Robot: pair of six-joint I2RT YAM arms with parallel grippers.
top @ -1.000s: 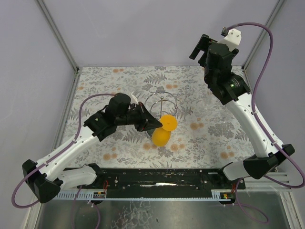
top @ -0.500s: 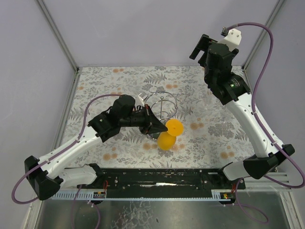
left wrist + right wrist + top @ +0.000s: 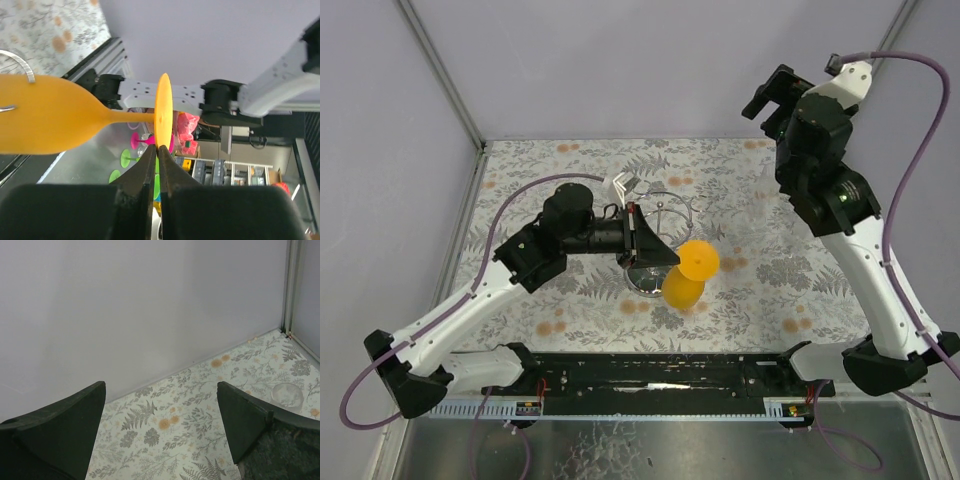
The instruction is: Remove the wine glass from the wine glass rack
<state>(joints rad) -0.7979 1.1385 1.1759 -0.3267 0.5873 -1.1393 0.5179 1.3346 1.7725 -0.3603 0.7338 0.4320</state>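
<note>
The orange wine glass (image 3: 685,285) hangs tilted in the air, its round foot (image 3: 699,260) up and its bowl just right of the rack's shiny base. My left gripper (image 3: 660,258) is shut on the edge of the foot (image 3: 163,112). In the left wrist view the bowl (image 3: 45,120) lies to the left, with a chrome wire (image 3: 20,62) crossing it. The wine glass rack (image 3: 660,212) stands mid-table, beside and behind the glass. My right gripper (image 3: 772,95) is raised high at the back right, open and empty (image 3: 162,410).
The table has a fern-patterned cloth (image 3: 750,190), with lilac walls on three sides. A black rail (image 3: 660,375) runs along the near edge. In the left wrist view, several coloured plastic glasses (image 3: 132,150) lie beyond the table.
My left gripper has carried the orange glass up and slightly to the right. My right arm has swung up and to the right.
</note>
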